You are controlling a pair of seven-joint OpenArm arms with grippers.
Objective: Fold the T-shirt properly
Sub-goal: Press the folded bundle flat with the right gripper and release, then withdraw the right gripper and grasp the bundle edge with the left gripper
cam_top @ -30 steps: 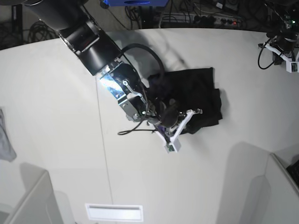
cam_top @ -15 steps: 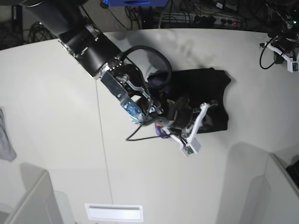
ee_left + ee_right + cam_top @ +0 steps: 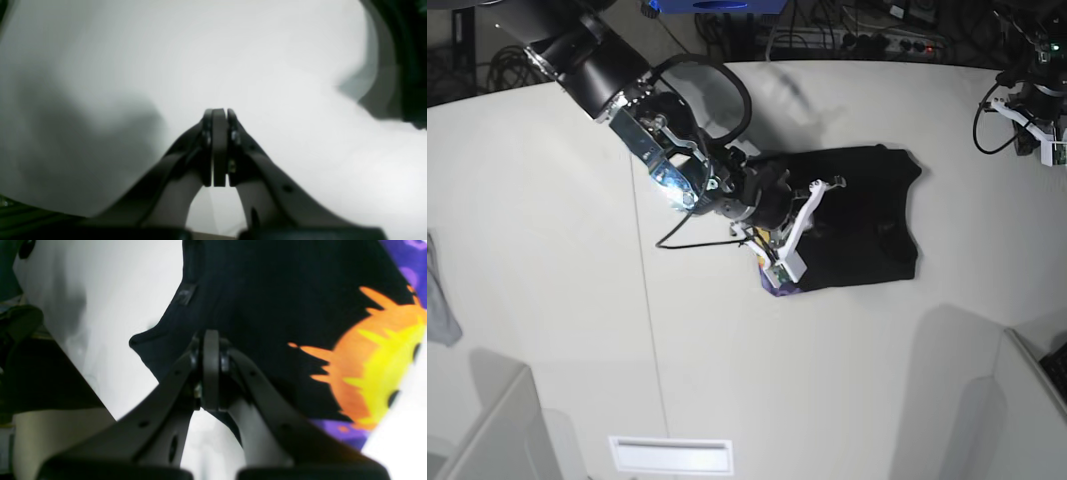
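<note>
Black cloth fills the middle of the white table [image 3: 547,300]: the T-shirt [image 3: 867,215] lies there folded into a rough rectangle, a sliver of its purple and orange-yellow print peeking out at its near-left corner. Over that left edge hangs the right gripper [image 3: 210,340], its fingers pressed together; whether cloth sits between them I cannot tell. Farther off, at the table's far right edge, the left gripper [image 3: 218,115] is closed on nothing. A grey cloth [image 3: 439,300] lies far left.
</note>
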